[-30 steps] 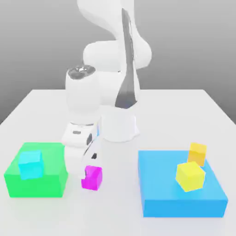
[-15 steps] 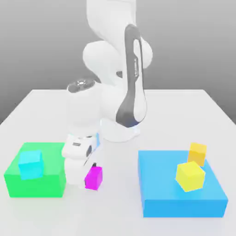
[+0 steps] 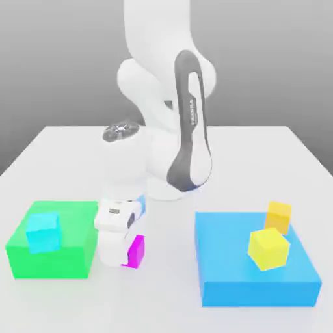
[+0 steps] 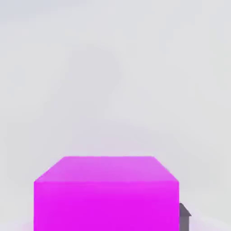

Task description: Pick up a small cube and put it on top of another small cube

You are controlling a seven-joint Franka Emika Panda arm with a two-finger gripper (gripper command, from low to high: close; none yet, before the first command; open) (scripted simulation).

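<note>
end effector [image 3: 125, 255] is down at the tabletop [image 3: 162, 306] around the magenta cube [image 3: 136, 251], which sits on the surface between the green block [image 3: 71, 250] and the blue platform [image 3: 227, 273]; can't tell if the fingers are closed on it or just straddling. hand view has the magenta cube [image 4: 106, 194] close and square-on, a dark fingertip [image 4: 184, 215] just beside one face, so looks like the grasp step, low so the pads meet its sides. cube is flat, no long axis, faces roughly square to the hand. cyan cube [image 3: 43, 233] waits atop the green block, well clear
</note>
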